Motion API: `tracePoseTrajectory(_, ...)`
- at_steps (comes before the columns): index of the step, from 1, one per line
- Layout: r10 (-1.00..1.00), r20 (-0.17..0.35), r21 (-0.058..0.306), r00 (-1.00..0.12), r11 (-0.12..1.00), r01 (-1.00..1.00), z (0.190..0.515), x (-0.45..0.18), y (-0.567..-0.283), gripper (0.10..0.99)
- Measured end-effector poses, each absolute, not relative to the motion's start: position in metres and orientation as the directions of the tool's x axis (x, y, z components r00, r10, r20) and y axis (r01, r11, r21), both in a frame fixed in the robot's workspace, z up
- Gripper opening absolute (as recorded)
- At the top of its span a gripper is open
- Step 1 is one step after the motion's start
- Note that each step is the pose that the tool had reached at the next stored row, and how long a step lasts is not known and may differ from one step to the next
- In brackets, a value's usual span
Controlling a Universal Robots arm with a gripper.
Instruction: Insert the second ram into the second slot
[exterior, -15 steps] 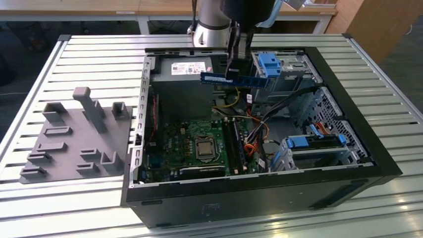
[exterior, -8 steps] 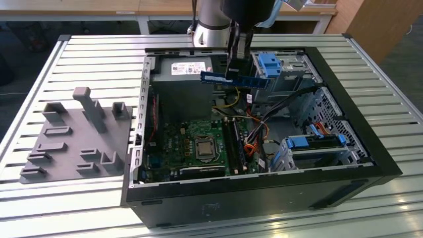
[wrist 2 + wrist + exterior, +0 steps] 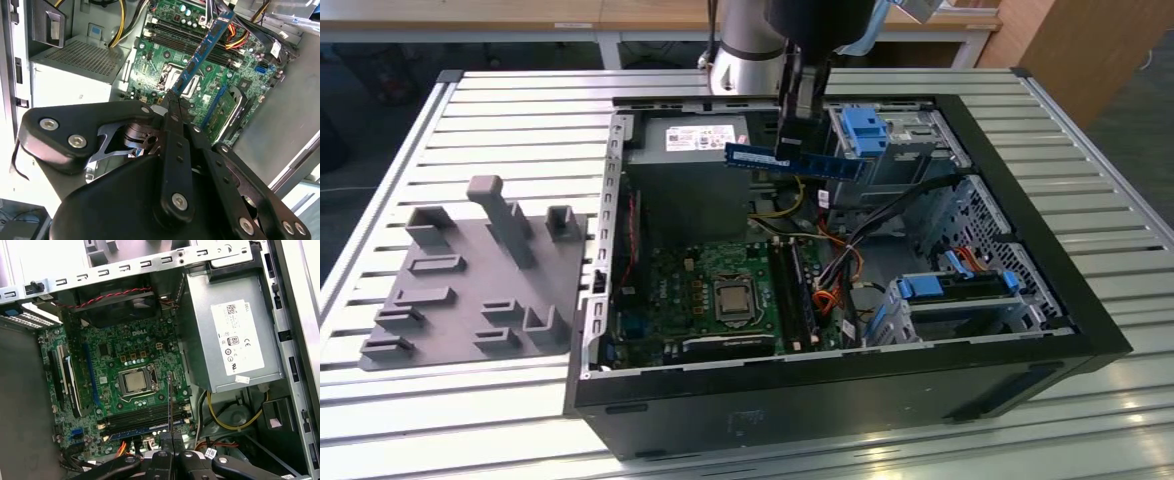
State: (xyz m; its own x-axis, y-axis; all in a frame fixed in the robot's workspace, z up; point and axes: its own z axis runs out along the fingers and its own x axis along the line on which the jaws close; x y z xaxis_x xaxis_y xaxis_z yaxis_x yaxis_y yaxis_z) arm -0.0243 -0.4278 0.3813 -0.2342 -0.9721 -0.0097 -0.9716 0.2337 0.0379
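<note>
Black, bolted linkages of the gripper (image 3: 172, 99) pinched the second ram (image 3: 202, 50), a thin, flat blue circuit-board stick studded with small dark chips, holding it in the air over the open black computer case (image 3: 854, 395). Directly beneath the claw lay the green motherboard (image 3: 125, 347) with its long, narrow dark memory slots (image 3: 145, 417); a boxy grey metal power supply (image 3: 215, 340) sat off to one side of it.

One gripper (image 3: 798, 150) holding one ram stick (image 3: 835, 166), one computer case (image 3: 854, 395), one grey tray (image 3: 464, 322).
</note>
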Motion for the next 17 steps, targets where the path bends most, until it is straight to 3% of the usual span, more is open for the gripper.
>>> tracePoseTrajectory(17, -0.958, -0.01, 0.038, -0.287, 0.286, -0.957, 0.3813, -0.0243, -0.4278, 0.114)
